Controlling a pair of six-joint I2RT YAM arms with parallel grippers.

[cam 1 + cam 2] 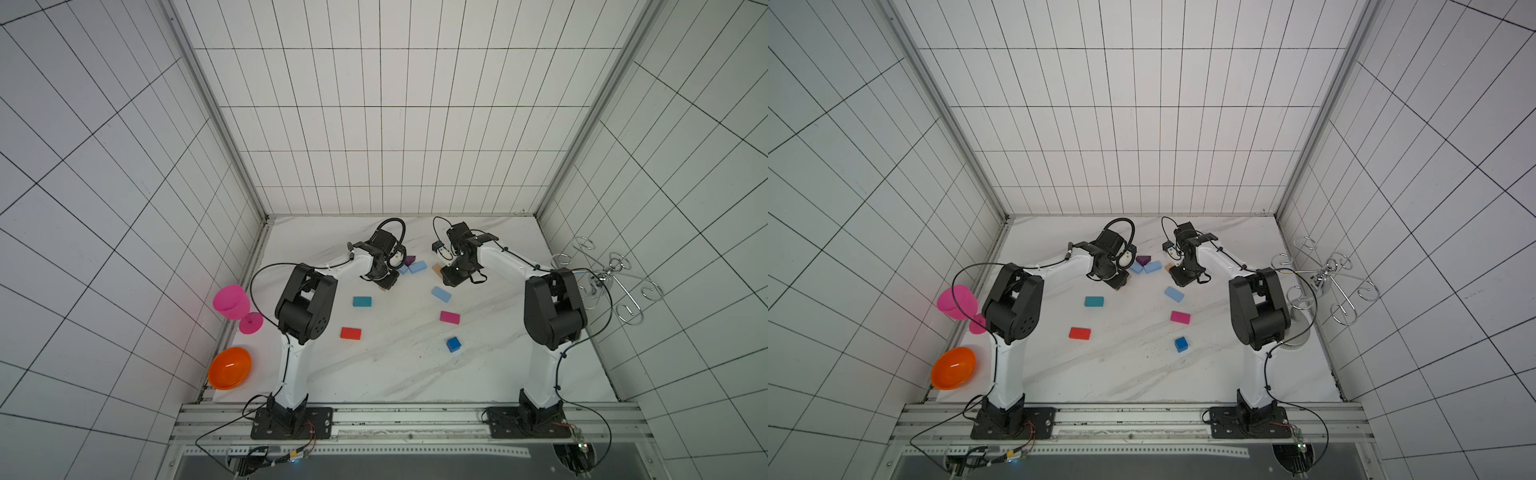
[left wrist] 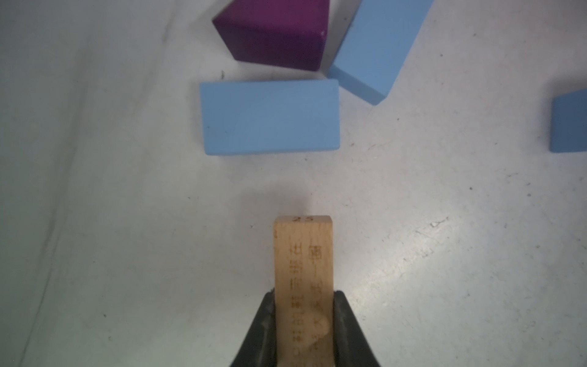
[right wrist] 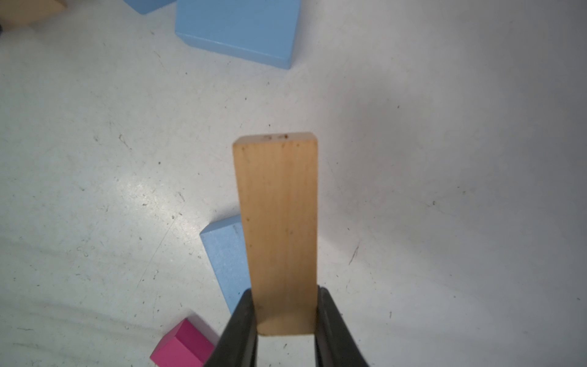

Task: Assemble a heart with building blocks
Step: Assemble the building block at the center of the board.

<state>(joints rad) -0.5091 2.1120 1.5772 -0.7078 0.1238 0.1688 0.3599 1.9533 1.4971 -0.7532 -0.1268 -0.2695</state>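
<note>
In the left wrist view the edge crops the purple triangle (image 2: 273, 31); lettering on the tan block (image 2: 303, 260) is blurred, unreadable.

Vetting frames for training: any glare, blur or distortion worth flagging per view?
Both top views: wide-angle perspective splays the tiled walls. Left wrist: engraved wood block crisp at its tip, blurring toward the jaws, with a soft shadow beyond it. Right wrist: glare patch on the table; plain wood block sharp.
</note>
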